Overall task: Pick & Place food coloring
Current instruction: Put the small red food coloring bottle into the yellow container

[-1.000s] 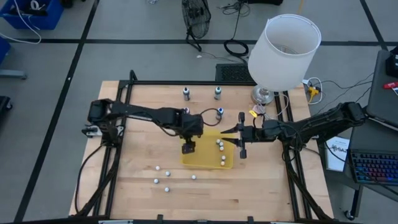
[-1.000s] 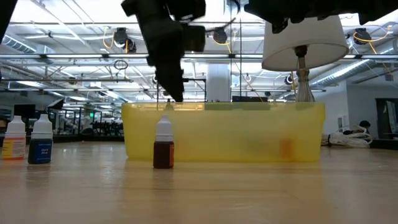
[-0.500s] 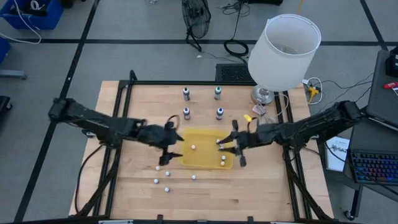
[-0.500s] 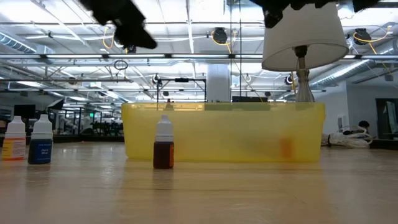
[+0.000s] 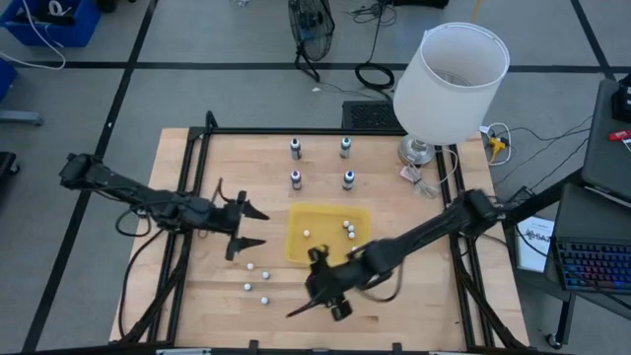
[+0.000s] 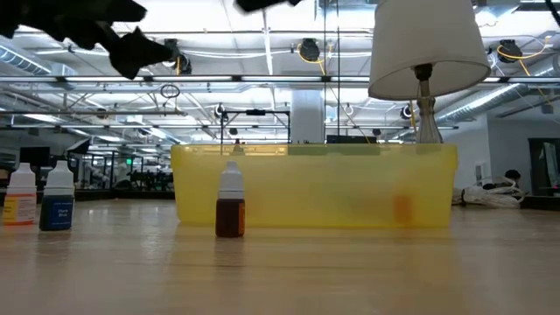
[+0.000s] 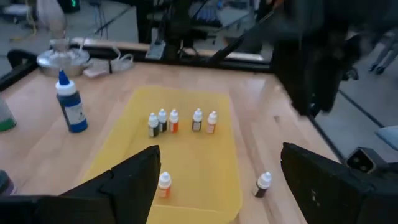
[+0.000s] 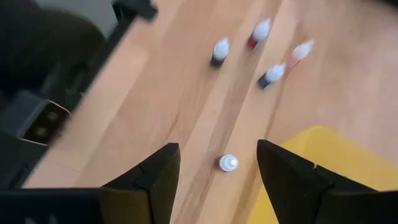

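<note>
**Over the table's front half — both grippers wide, nothing held**

Behind the yellow tray (image 5: 320, 219): four food coloring bottles (image 5: 295, 178), upright in two pairs on the wooden table (image 5: 227, 158), well apart from both grippers and untouched.

Left of the tray, above bare wood: left gripper (image 5: 262, 228), facing the tray, fingers spread, nothing between them.

Near the tray's front-left corner: right gripper (image 8: 217, 146), fingers likewise spread, nothing clamped.

Inside the tray: small dropper bottles (image 7: 173, 120) with white caps, five in a loose row toward the far side, one more nearer the left gripper.

On the wood in front of the tray: one small bottle seen past the gap in the right gripper's fingers, four others grouped farther off — some upright, some blurred beyond telling.

At the back right corner: lamp (image 5: 449, 79) with a white shade.
</note>
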